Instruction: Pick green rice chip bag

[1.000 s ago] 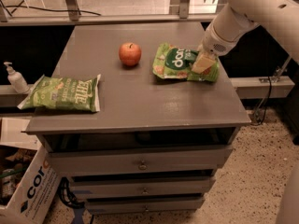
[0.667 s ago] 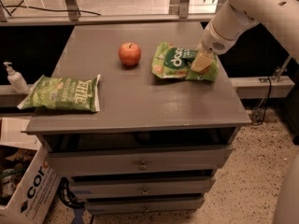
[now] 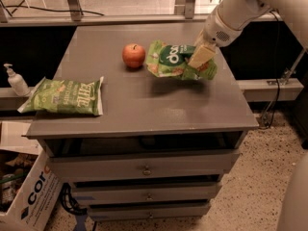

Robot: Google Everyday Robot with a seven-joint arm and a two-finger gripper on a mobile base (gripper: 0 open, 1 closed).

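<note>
1. We find the gripper [image 3: 202, 56] at about 1 o'clock over the grey table [image 3: 159, 112]. It is clamped on the 3 o'clock end of the green rice chip bag [image 3: 171, 59], with one pale finger [image 3: 201, 57] lying across the bag's face. The white arm [image 3: 233, 13] reaches in from the 1 o'clock corner.
2. The bag hangs tilted with its dark-green circle facing up. A shadow on the tabletop at its 6 o'clock makes us judge it clear of the surface. We cannot tell whether its 9 o'clock corner touches the table.
3. We read the step as the lift: the grasp is made and the pick looks close to done.
4. In our judgement, the next move calls for a straight rise with a firm grip. The crinkly bag is held by one end, so it could swing or slip. The apple [image 3: 134, 55] sits just beside the bag at its 9 o'clock, so we would avoid drifting that way.
5. The tabletop is flat, matte and grey. A paler green Kettle bag [image 3: 65, 96] lies at 8 o'clock near the left edge, well apart from the gripper.
6. Below the top we see drawers [image 3: 144, 165]. A pump bottle [image 3: 14, 78] stands on a ledge beyond the 9 o'clock edge. A cardboard box [image 3: 29, 196] sits on the speckled floor [image 3: 260, 186] at 7 o'clock, and a cable [image 3: 276, 97] hangs at 3 o'clock.
</note>
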